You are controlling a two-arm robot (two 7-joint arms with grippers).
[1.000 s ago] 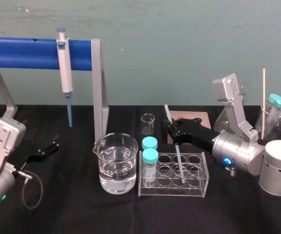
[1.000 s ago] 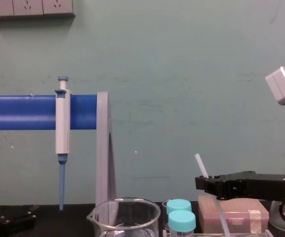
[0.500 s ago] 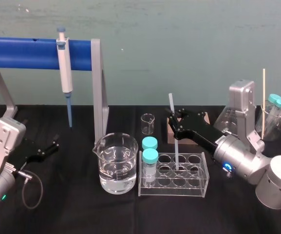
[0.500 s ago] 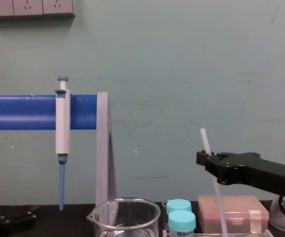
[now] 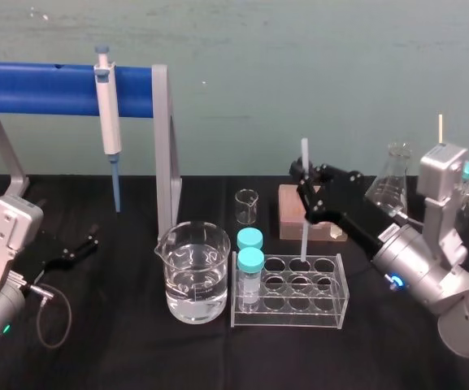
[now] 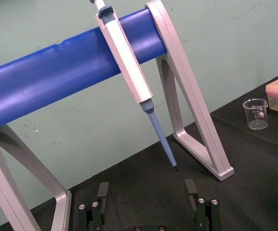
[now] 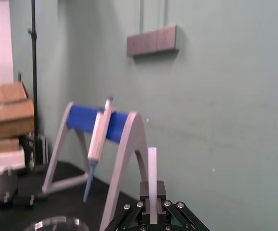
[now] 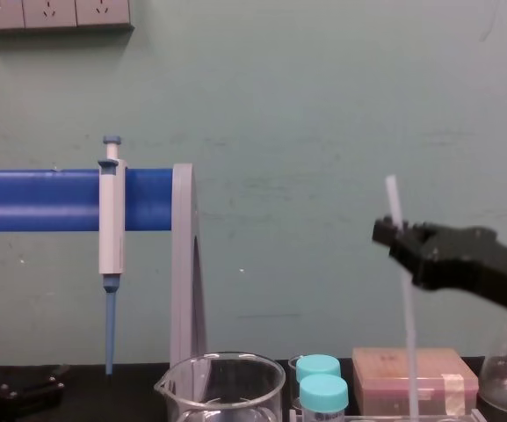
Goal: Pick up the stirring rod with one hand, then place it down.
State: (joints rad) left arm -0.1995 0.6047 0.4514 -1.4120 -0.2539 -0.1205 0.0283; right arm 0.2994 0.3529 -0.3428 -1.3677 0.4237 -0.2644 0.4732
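One stand (image 5: 39, 88): a blue bar on grey legs, set across the back left of the black table (image 5: 120, 341).
Two arms: the right gripper (image 5: 306, 199) is raised above the rack and clamped on the stirring rod; the left gripper (image 6: 147, 190) is kept low at the table's left, its fingers spread apart with nothing between them.
One large beaker (image 5: 193, 272): part-filled with clear liquid, placed just left of the rack.
One rack (image 5: 287, 315): clear plastic, at the table's middle.
One pipette (image 5: 108, 114): hung tip-down on the blue bar.
One stirring rod (image 5: 303, 240): held nearly upright, a short length left above the jaws, its lower end at the rack's back row; whether it is inside a hole cannot be told.
Two vials (image 5: 251, 272) (image 5: 250, 239): blue-capped, stood one behind the other at the rack's left end.
One small beaker (image 5: 247, 206): set behind the vials.
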